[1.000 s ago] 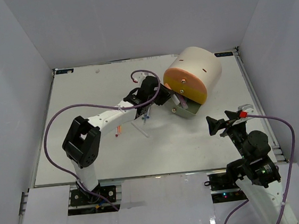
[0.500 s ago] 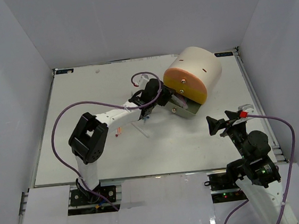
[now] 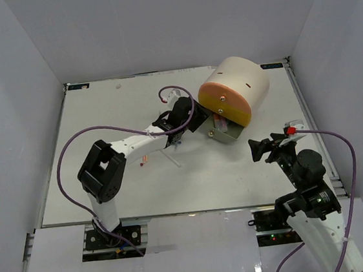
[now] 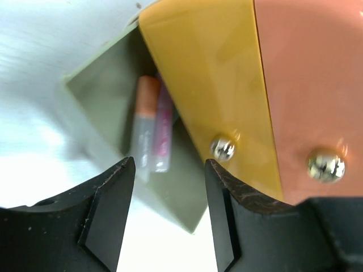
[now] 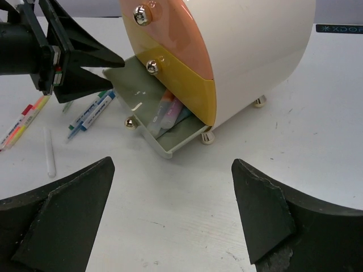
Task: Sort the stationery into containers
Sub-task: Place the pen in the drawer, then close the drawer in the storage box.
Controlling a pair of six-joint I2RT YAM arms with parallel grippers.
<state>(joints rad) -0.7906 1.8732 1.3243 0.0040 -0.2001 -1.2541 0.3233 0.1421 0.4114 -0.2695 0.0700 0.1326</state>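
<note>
Left hand (image 4: 168, 170) hangs part open and empty at the pulled-out grey drawer (image 5: 133, 96), where stowed pens (image 4: 148, 127) lie. It should back off clear of the yellow drawer (image 4: 210, 73) before fetching the loose pens (image 5: 91, 113) on the counter (image 5: 317, 170). Right hand (image 5: 173, 164) gapes wide, empty.

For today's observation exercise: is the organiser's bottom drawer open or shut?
Open: the grey drawer juts out below the yellow drawer, showing pens inside.
</note>
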